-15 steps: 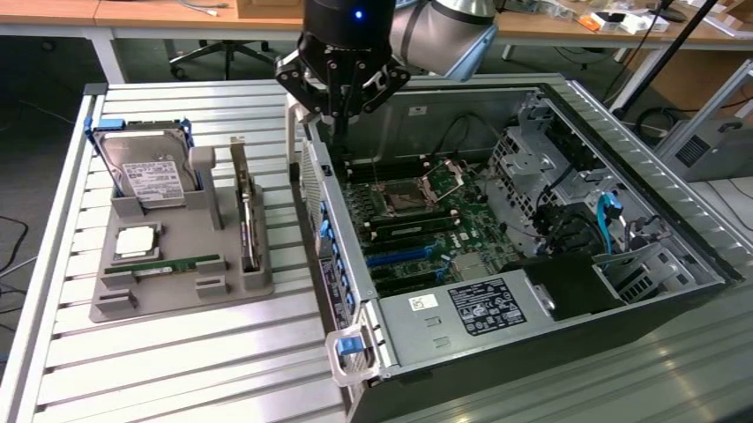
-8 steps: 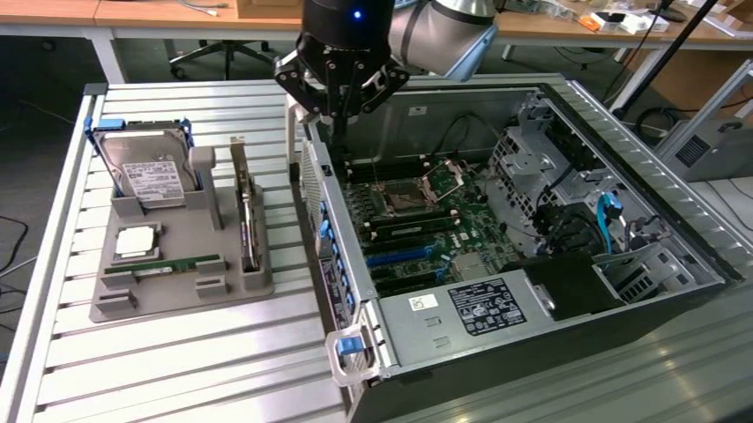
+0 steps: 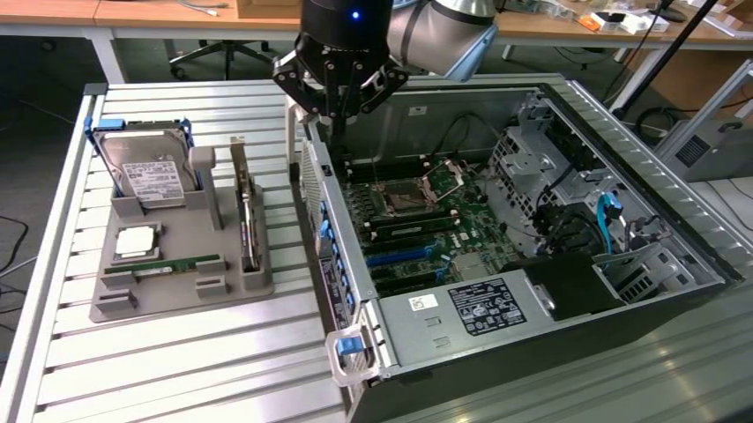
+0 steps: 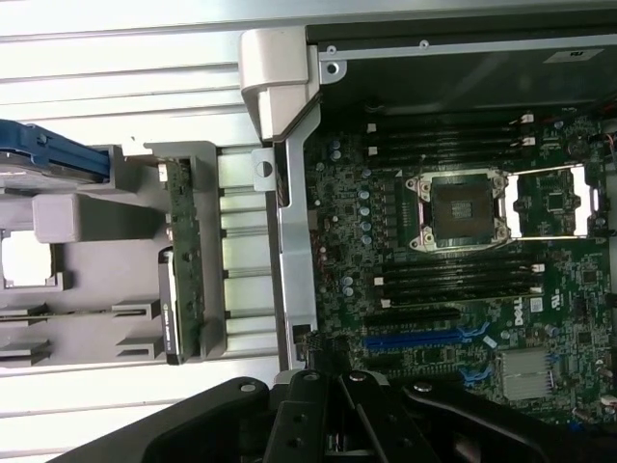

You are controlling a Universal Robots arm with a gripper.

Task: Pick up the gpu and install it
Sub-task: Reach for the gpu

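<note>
- Location: the gpu (image 3: 245,216) stands on its long edge in a slot of the grey holder (image 3: 176,295), left of centre in the exterior frame. The holder rests on the slatted table (image 3: 176,370). The card sits between the hard drive (image 3: 147,172) and the open computer case (image 3: 636,132).
- End effector (image 3: 335,123): clenched, grasping nothing. It hangs at top centre of the exterior frame, above the case wall that faces the holder, well apart from the gpu.
- Wrist view: the gpu (image 4: 183,280) appears edge-on in the holder, with its upper edge exposed and unobstructed.
- Handling (judged): the card is thin, stiff and probably light. Its faces carry components and are likely fragile, so they should not take heavy clamping load.
- Grip point (judged): take the exposed upper edge near mid-length, pinching across the board's thickness. Avoid the lower edge seated in the slot.
- Risk (judged): an off-centre pinch may let the card pivot. Smooth board faces may slip.
</note>
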